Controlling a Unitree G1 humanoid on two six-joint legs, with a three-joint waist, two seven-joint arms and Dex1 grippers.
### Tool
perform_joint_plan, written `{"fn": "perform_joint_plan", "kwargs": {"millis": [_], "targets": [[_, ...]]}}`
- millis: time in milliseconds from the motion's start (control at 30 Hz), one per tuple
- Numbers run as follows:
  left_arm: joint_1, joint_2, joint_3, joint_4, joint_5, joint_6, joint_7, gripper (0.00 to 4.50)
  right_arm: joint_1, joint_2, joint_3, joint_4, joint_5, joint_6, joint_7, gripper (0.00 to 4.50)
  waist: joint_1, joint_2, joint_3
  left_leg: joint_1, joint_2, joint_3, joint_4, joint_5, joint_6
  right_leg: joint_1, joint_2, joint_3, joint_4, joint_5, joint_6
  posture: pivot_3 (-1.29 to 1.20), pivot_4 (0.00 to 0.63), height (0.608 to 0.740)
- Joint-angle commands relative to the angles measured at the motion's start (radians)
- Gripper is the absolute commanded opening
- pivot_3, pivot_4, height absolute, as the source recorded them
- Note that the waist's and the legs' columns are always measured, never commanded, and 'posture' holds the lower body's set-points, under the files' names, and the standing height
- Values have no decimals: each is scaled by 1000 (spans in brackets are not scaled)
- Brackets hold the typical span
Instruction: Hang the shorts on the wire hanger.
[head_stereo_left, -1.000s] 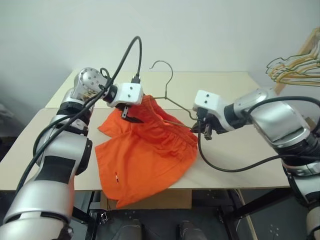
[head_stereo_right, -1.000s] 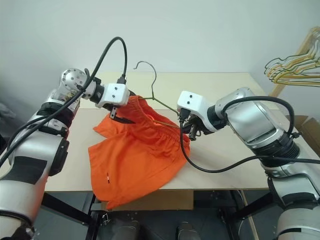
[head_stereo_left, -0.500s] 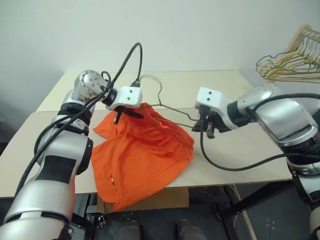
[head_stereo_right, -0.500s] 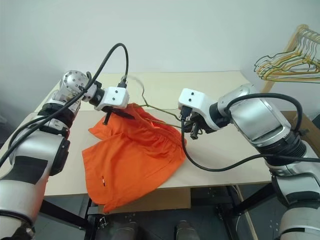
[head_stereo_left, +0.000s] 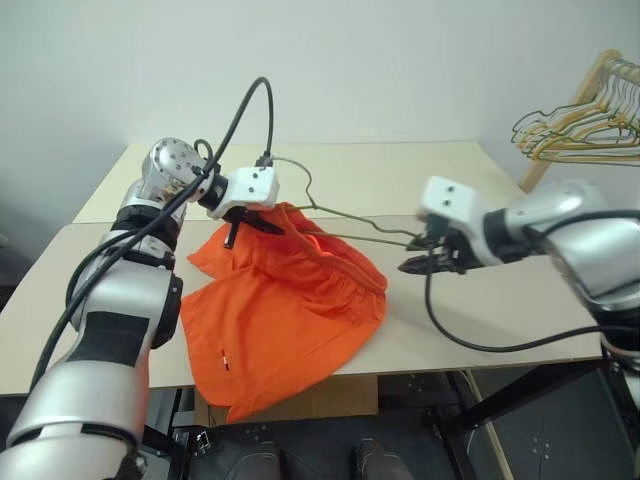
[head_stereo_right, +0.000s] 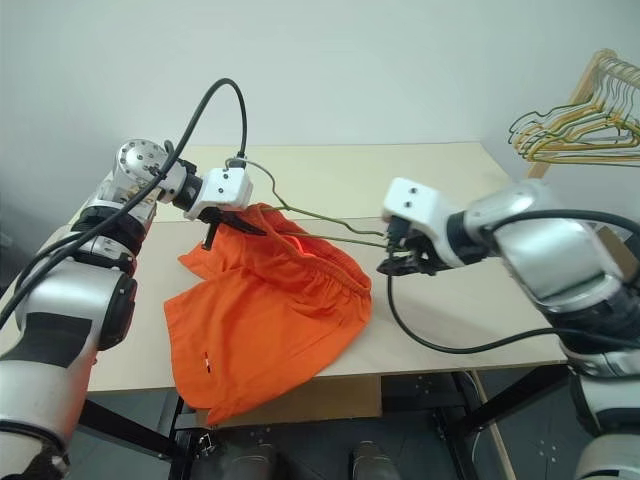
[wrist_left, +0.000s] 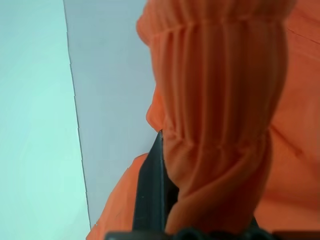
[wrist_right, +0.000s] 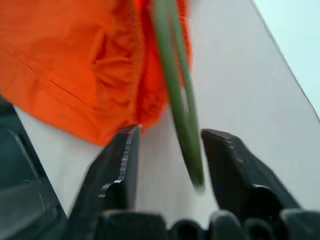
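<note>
Left gripper (head_stereo_right: 222, 226) clenched on limp shorts (head_stereo_right: 268, 310) waistband; right gripper (wrist_right: 170, 145) released, springy wire hanger (wrist_right: 176, 85) tip between fingers.

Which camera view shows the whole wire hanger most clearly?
The right eye view: the wire hanger shows from hook to corner, partly inside the shorts. The left eye view shows much the same. The right wrist view gives just its blurred corner; the left wrist view, orange waistband.

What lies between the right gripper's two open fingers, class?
The corner of the wire hanger lies between the right gripper's open fingers in the right wrist view; bare table shows behind it, and the shorts lie further along.
</note>
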Motion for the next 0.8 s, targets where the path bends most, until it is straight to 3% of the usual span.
{"fn": "perform_joint_plan", "kwargs": {"millis": [33, 133, 233, 333, 567, 667, 800], "targets": [[-5, 19, 25, -26, -29, 10, -14, 0, 85, -39, -214, -33, 30, 55, -68, 3485, 2, 0, 0, 0, 0, 0, 0, 0, 0, 0, 0, 0, 0, 0, -1, 29, 0, 740], [-2, 22, 35, -28, -38, 30, -17, 0, 230, -16, -381, -61, 39, 71, -139, 4482, 4, 0, 0, 1, 0, 0, 0, 0, 0, 1, 0, 0, 0, 0, 0, 25, 0, 740], [1, 24, 43, -28, -46, 49, -15, 0, 384, 40, -523, -124, 74, 77, -180, 4482, 3, -1, 0, 1, 0, -1, 1, 0, 0, 2, 0, 0, 0, -1, 2, 23, 0, 740], [2, 21, 56, -30, -59, 77, -15, 0, 547, 183, -615, -217, 113, 46, -245, 4482, 0, -1, -1, 2, 0, -2, 1, 0, 0, 3, 1, 0, 0, -3, 5, 26, 0, 740], [7, 17, 66, -39, -63, 96, -22, 0, 617, 580, -428, -327, 146, -21, -479, 4482, -21, -1, -1, 4, 1, -4, 1, 0, 0, 4, 3, 0, 2, -3, 6, 30, 0, 740], [7, 18, 68, -40, -62, 100, -21, 0, 583, 661, -349, -267, 117, -52, -548, 4482, -23, -1, -1, 3, 0, -4, 1, 0, 0, 4, 3, 0, 2, -3, 6, 31, 0, 740], [10, 20, 69, -44, -63, 102, -19, 0, 556, 685, -276, -203, 115, -75, -570, 4319, -21, -1, -1, 2, -1, -4, 1, 0, 0, 4, 1, 0, 0, -2, 6, 47, 0, 740]]}}
